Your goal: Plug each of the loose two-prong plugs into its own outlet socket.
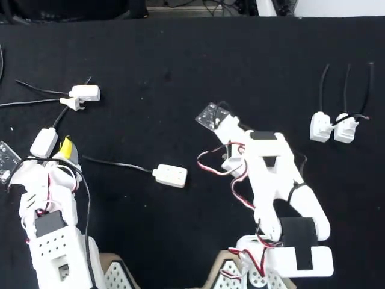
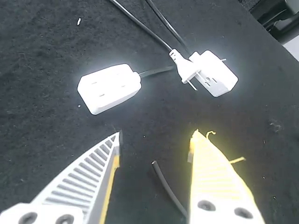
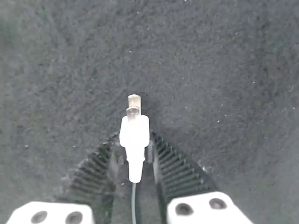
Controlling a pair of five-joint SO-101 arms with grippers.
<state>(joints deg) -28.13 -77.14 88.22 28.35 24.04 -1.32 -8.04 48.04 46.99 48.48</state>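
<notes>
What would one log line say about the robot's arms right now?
left gripper: open, near outlet socket | right gripper: shut on white plug | loose plug: unplugged, beside second socket

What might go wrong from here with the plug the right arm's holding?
The right gripper pinches the plug only by its narrow body, so it may twist when pushed into a socket. The outlet beside that arm looks loose on the cloth and may slide away under pressure.

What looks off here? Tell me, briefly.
A two-prong plug lies askew against an outlet block, prongs not inserted. Yellow tape on the left gripper is fraying, threads sticking out.
</notes>
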